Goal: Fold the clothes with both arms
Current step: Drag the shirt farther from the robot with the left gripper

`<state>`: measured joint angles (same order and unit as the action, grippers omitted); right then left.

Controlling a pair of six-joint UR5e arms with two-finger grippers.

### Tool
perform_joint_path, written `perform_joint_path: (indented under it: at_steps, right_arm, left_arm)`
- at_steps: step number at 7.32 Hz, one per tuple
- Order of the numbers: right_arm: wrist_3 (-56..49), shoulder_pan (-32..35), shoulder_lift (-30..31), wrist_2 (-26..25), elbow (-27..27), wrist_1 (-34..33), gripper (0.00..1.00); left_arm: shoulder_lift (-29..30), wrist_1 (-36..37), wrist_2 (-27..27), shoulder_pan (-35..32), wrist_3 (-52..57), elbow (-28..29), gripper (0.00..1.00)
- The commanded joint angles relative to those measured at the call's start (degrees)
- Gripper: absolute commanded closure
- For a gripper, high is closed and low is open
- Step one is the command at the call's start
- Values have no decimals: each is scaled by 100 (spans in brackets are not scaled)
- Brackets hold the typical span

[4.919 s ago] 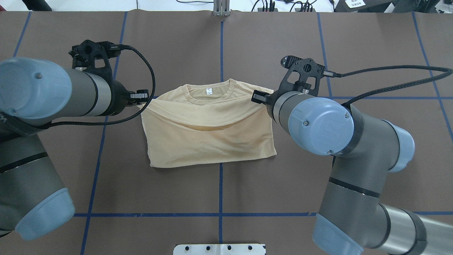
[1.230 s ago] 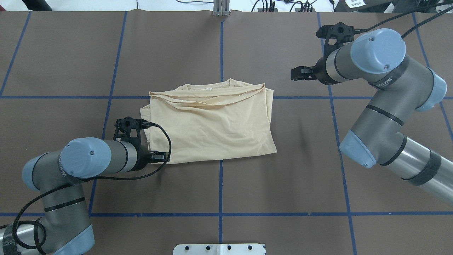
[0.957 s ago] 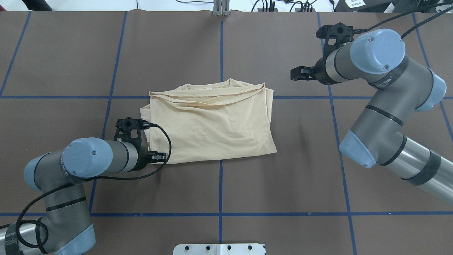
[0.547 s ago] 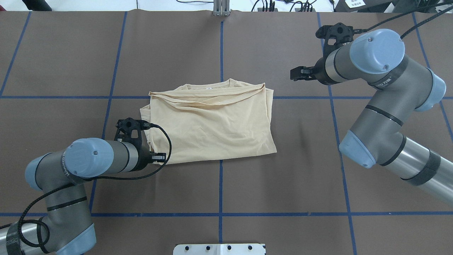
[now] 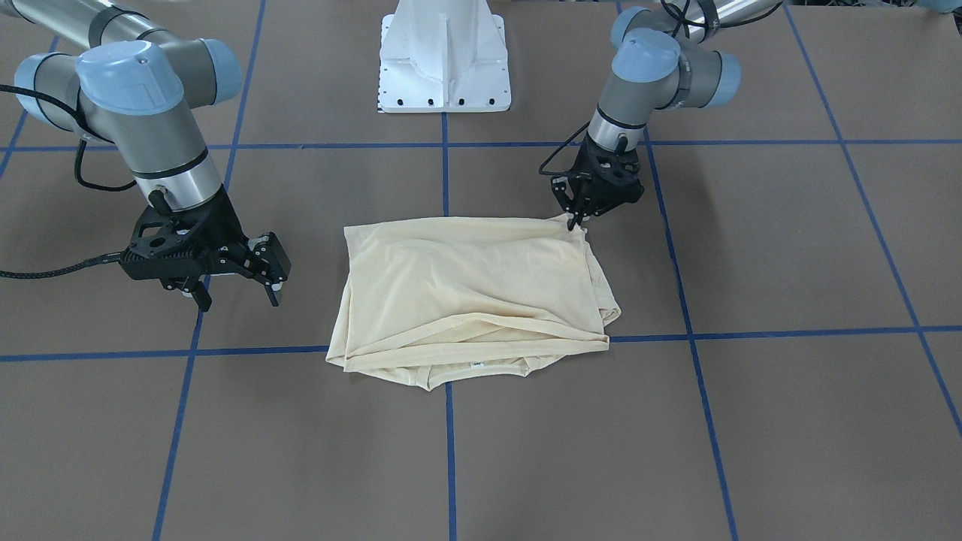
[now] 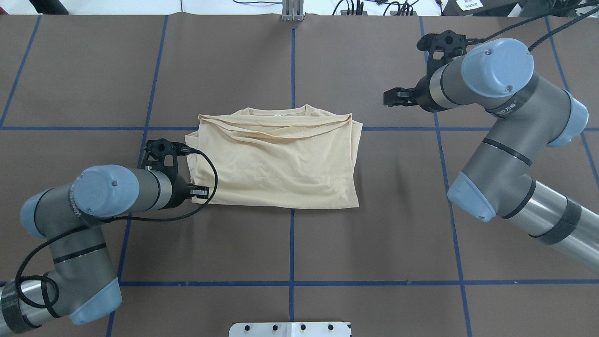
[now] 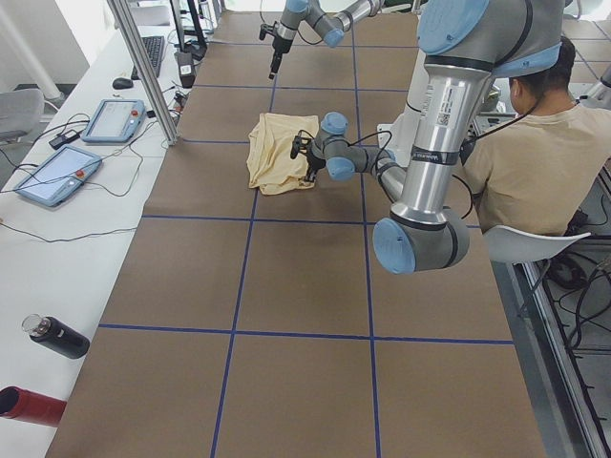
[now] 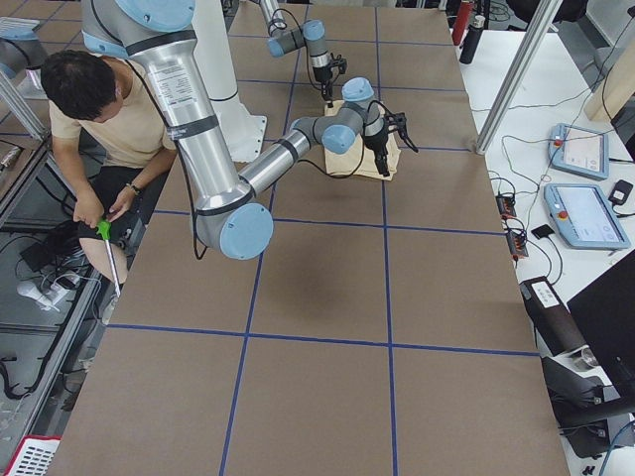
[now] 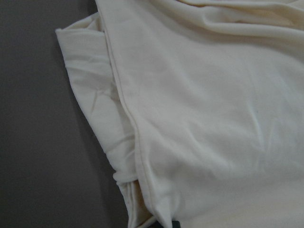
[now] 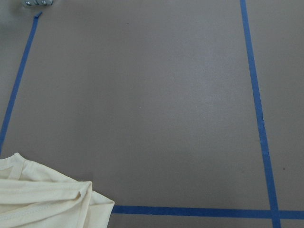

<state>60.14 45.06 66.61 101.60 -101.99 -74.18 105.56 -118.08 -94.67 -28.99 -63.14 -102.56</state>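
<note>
The pale cream-yellow shirt [image 6: 276, 164] lies folded into a rough rectangle at the table's middle, its collar on the far side and the small white neck label [image 5: 476, 365] peeking out. My left gripper [image 6: 200, 191] is down at the shirt's near-left corner [image 5: 576, 220], shut on the fabric there. The left wrist view is filled with layered shirt edges [image 9: 204, 118]. My right gripper [image 6: 389, 97] hangs open and empty above bare table, to the right of the collar end [image 5: 237, 297]. A shirt corner [image 10: 47, 199] shows low in the right wrist view.
The brown table cover carries a blue tape grid [image 6: 292, 283]. The white pedestal base [image 5: 443, 68] stands at the robot's edge. A seated person [image 7: 544, 153] is beside the table. Tablets [image 7: 115, 119] and bottles [image 7: 57, 336] lie on the side bench.
My left gripper has moved away from the robot, taking the near-left corner along; the shirt's near edge now lies farther in and straighter. The right arm has stayed still since it moved to the right and down and opened its gripper.
</note>
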Motion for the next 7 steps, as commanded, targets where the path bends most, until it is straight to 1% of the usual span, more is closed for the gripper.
perform_joint_path:
  at_steps: [1, 2, 3, 4, 5, 6, 7]
  right_arm:
    - [50, -23, -16, 0, 12, 0, 0]
    - [59, -23, -16, 0, 13, 0, 0]
    - [59, -32, -16, 0, 21, 0, 0]
    - [77, -32, -25, 0, 13, 0, 0]
    - [86, -32, -25, 0, 13, 0, 0]
    - [94, -41, -25, 0, 13, 0, 0]
    - [103, -58, -25, -9, 13, 0, 0]
  left_arm:
    - [288, -4, -16, -1042, 1237, 785, 100]
    - [864, -13, -25, -1561, 1834, 1547, 100]
    - [1653, -65, -34, -1870, 1971, 2573, 100]
    - [2636, -240, -25, -2039, 1998, 3740, 100]
    - [3185, -825, -77, -2197, 2242, 4552, 100]
    - [3347, -1013, -87, -2234, 2358, 4848, 100]
    - [3340, -1076, -122, -2304, 2385, 4833, 57]
